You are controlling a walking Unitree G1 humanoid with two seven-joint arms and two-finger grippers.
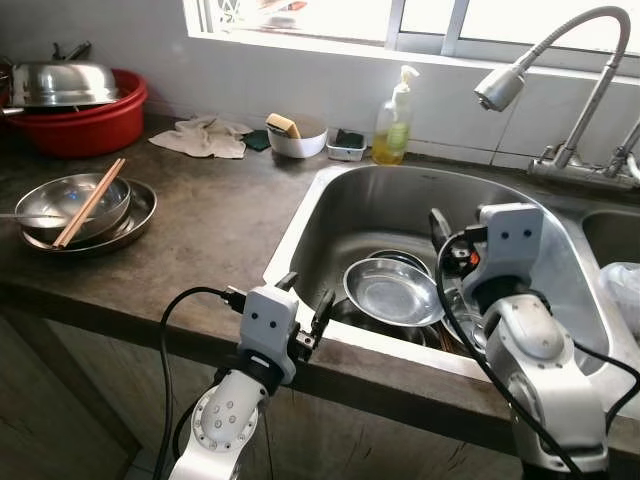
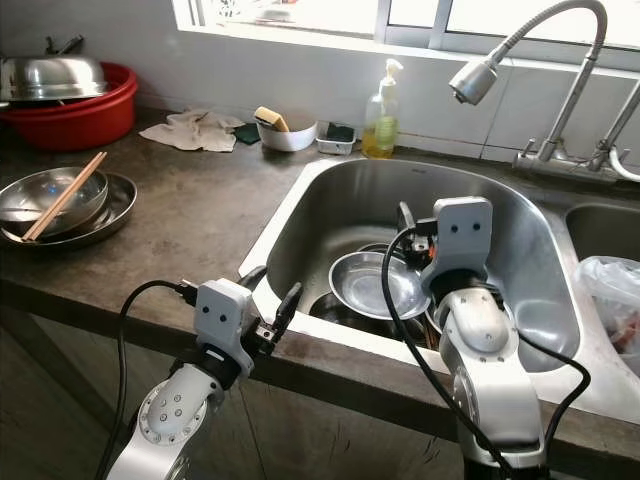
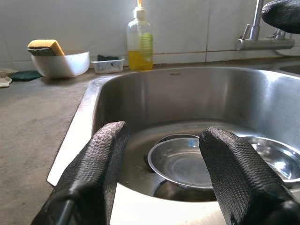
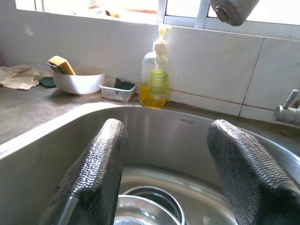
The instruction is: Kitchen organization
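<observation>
A shallow steel dish (image 1: pixel 393 290) lies on other steel dishes at the bottom of the steel sink (image 1: pixel 330 200). My left gripper (image 1: pixel 308 295) is open and hovers over the sink's front rim, nothing between its fingers (image 3: pixel 105 159); the dish (image 3: pixel 180 164) lies just beyond them. Above the sink's right half, my right gripper (image 1: pixel 452 235) is open and empty over the dishes, pointing toward the back wall. Its fingers (image 4: pixel 101 159) frame the soap bottle (image 4: pixel 154 79). On the counter to the left, stacked steel bowls (image 1: pixel 75 210) carry wooden chopsticks (image 1: pixel 90 200).
A red basin (image 1: pixel 85 120) with a steel lid stands at the back left. Along the wall lie a cloth (image 1: pixel 205 135), a white bowl with a sponge (image 1: pixel 297 138), a small tray (image 1: pixel 346 147) and the soap bottle (image 1: pixel 393 125). The faucet (image 1: pixel 510 85) arches overhead. A plastic bag (image 1: pixel 622 290) sits far right.
</observation>
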